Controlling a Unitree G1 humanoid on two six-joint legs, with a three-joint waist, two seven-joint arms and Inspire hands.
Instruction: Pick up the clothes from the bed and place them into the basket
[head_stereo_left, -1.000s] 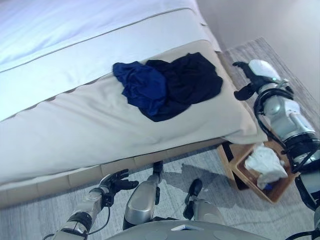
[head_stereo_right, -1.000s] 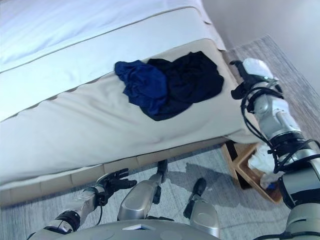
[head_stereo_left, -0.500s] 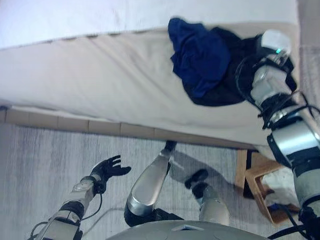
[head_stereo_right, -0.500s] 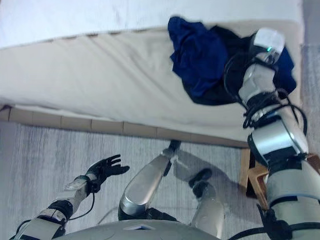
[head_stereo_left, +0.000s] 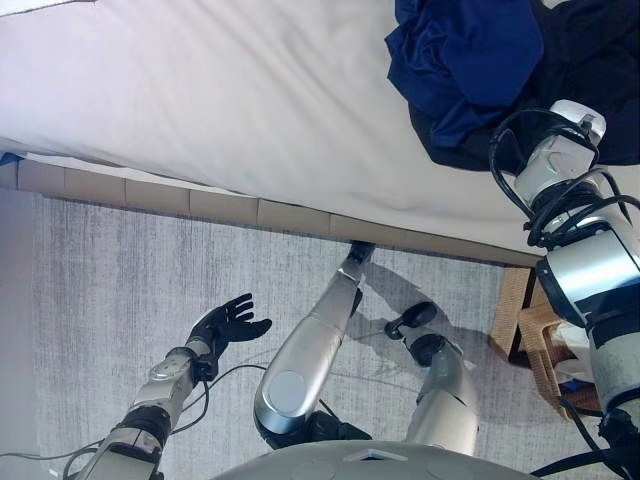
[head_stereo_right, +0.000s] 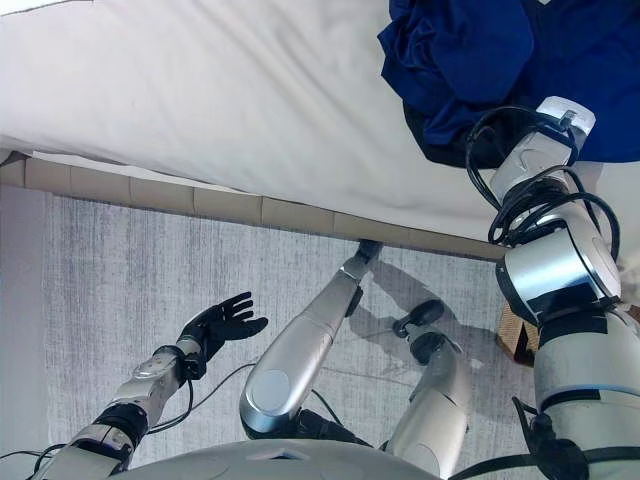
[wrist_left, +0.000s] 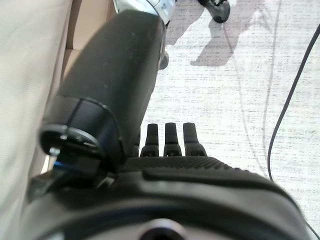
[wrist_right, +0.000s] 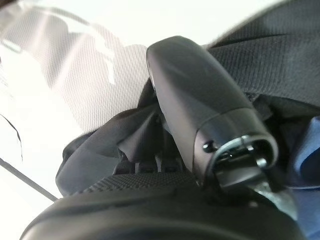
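reaching right hand (wrist_right: 200, 115) buried in dark clothes (head_stereo_left: 590, 60), bed (head_stereo_left: 200, 100) edge

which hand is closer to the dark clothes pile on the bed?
Right. The right hand is pressed into the dark clothes; the left hand hangs over the floor, off the bed.

bedroom, bed (head_stereo_left: 200, 90), grey carpet (head_stereo_left: 120, 290)

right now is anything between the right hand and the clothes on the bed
No, nothing visible. The right hand is already in the dark clothes on the bed; black cloth lies against its thumb, and its fingers are buried in the folds. The left hand hangs open over the floor.
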